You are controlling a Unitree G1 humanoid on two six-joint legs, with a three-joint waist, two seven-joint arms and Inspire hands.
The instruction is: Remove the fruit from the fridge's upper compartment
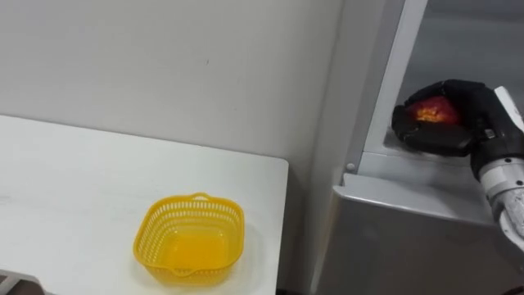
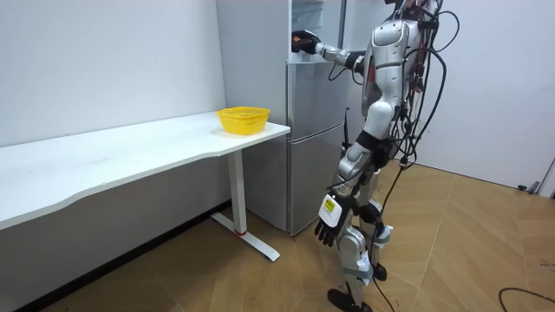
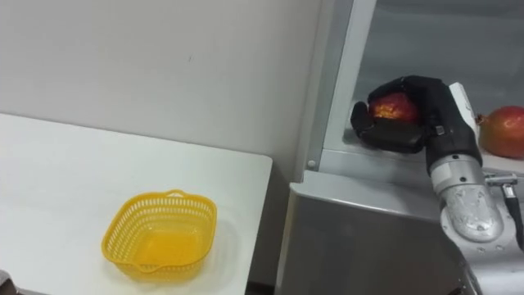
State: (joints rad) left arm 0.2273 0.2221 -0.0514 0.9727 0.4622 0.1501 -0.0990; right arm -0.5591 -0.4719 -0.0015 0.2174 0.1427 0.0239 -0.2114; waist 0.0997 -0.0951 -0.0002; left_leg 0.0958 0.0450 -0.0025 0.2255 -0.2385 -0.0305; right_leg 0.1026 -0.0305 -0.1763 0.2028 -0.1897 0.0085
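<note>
My right hand [image 3: 420, 124] reaches into the open upper compartment of the silver fridge [image 2: 310, 139], its dark fingers curled round a red-orange fruit [image 3: 391, 106] just above the shelf's front edge. The same fruit [image 1: 434, 111] shows between thumb and fingers in the left eye view. A second red fruit [image 3: 504, 129] lies on the shelf to the right of the wrist. My left hand [image 2: 328, 223] hangs at my side with relaxed fingers, holding nothing. I stand upright facing the fridge.
An empty yellow mesh basket [image 1: 190, 239] sits near the right end of the white table [image 1: 65, 188], close to the fridge's side. The closed lower fridge door [image 3: 368, 246] lies below the shelf. A plain wall runs behind the table.
</note>
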